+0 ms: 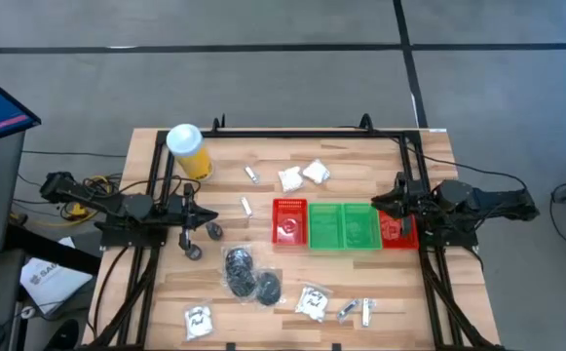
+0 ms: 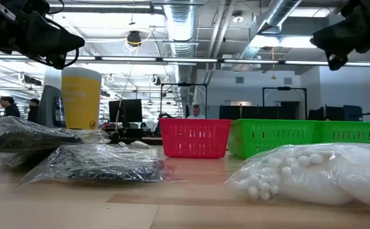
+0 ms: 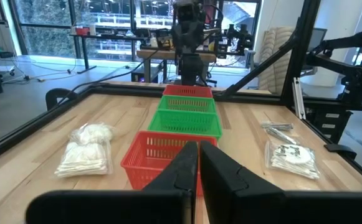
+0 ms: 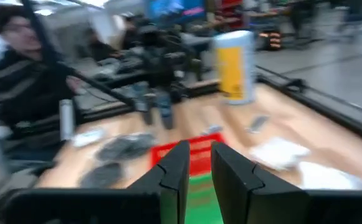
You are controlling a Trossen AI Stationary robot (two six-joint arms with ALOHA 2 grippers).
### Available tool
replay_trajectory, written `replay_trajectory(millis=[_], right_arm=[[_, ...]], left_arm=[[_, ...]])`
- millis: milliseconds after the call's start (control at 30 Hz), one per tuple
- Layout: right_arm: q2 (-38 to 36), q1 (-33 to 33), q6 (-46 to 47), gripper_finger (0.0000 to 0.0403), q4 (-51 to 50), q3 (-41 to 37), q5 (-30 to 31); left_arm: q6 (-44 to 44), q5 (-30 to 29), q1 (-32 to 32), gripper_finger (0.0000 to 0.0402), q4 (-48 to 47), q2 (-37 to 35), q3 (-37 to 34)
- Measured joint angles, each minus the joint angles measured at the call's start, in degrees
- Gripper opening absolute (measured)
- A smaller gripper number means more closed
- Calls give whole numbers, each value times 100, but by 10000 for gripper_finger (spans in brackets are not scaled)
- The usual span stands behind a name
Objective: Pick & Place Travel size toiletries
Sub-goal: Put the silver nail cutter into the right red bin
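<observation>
The travel size toiletries lie scattered on the table (image 1: 263, 156). Two white crinkly sachets (image 1: 302, 175) sit near the far edge, beside two tiny tubes (image 1: 249, 175). Clear bags of black round pieces (image 1: 248, 273) lie toward the near side, with more white sachets (image 1: 312, 300), another sachet (image 1: 198, 320) and small silver tubes (image 1: 358, 310) close to the near edge. In the low view the nearest bags fill the foreground and hide much of the table behind them.

A row of trays stands mid-table: a red tray (image 1: 288, 222), two green trays (image 1: 345, 225), and a second red tray largely hidden under the right arm. A yellow cylinder (image 1: 189, 151) stands at the far left corner.

The left gripper (image 3: 198, 168) hovers at the left side, fingers pressed together, holding nothing. The right gripper (image 4: 196, 165) hangs over the right end of the trays, fingers slightly parted with nothing between them. The right wrist view is blurred; a person shows beyond the table.
</observation>
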Motion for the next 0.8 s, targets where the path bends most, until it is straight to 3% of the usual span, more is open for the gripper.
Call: replay_trajectory(millis=[233,533,800], right_arm=[[491,343,386,59,884,-337,-1187],[1869,1204,1026,59,1040,-343,-1260],[3479,2074,1132,59,2594,-337,-1007]], left_arm=[[-9,0,0,12,35,0,0],[-13,0,-1,12,35,0,0],[-15,-2,-1,12,35,0,0]])
